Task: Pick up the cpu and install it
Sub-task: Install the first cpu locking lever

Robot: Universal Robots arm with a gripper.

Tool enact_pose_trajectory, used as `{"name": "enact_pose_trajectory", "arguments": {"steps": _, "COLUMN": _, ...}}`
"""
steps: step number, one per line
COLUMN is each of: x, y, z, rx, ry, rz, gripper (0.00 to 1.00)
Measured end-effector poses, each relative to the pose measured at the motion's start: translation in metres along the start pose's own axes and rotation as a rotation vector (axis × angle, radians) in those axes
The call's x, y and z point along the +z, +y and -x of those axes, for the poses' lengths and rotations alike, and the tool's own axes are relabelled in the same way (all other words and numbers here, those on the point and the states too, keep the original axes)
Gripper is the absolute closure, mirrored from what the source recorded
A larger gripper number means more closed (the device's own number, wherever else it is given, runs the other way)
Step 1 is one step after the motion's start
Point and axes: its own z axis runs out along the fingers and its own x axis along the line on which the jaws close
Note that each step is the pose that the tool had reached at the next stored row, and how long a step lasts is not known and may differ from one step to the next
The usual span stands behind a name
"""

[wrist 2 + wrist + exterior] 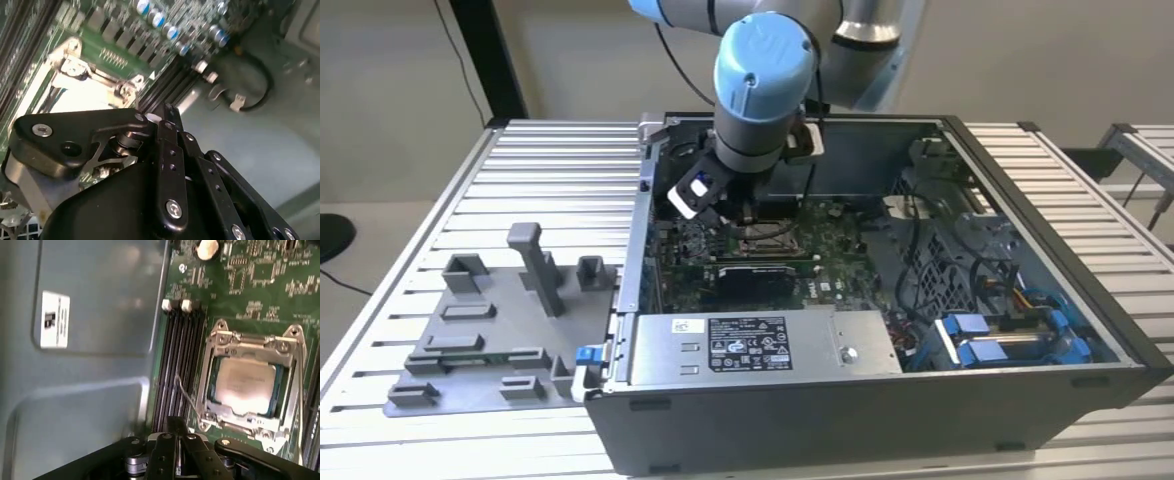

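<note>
At the exterior view's left, one grey plastic tray (480,340) with upright posts sits on the slatted table (400,230), just beside the open computer case (1067,300). One arm reaches down into the case, its gripper (736,212) hovering over the motherboard (834,250). In the first wrist view the one cpu (243,385) already lies seated inside the metal-framed socket (250,342), beside the memory slots (175,365). The gripper's fingers (167,460) look drawn together, holding nothing, likely because the chip is placed.
</note>
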Motion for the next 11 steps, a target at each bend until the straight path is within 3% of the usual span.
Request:
{"name": "enact_pose_trajectory", "arguments": {"steps": 4, "x": -0.0008, "y": -0.0041, "z": 0.0078, "rx": -0.002, "ry": 0.0021, "rz": 0.0041, "gripper": 1.00}}
{"name": "enact_pose_trajectory", "arguments": {"steps": 11, "x": 0.0017, "y": 0.0006, "z": 0.0100, "rx": -0.003, "ry": 0.0050, "rz": 0.0052, "gripper": 1.00}}
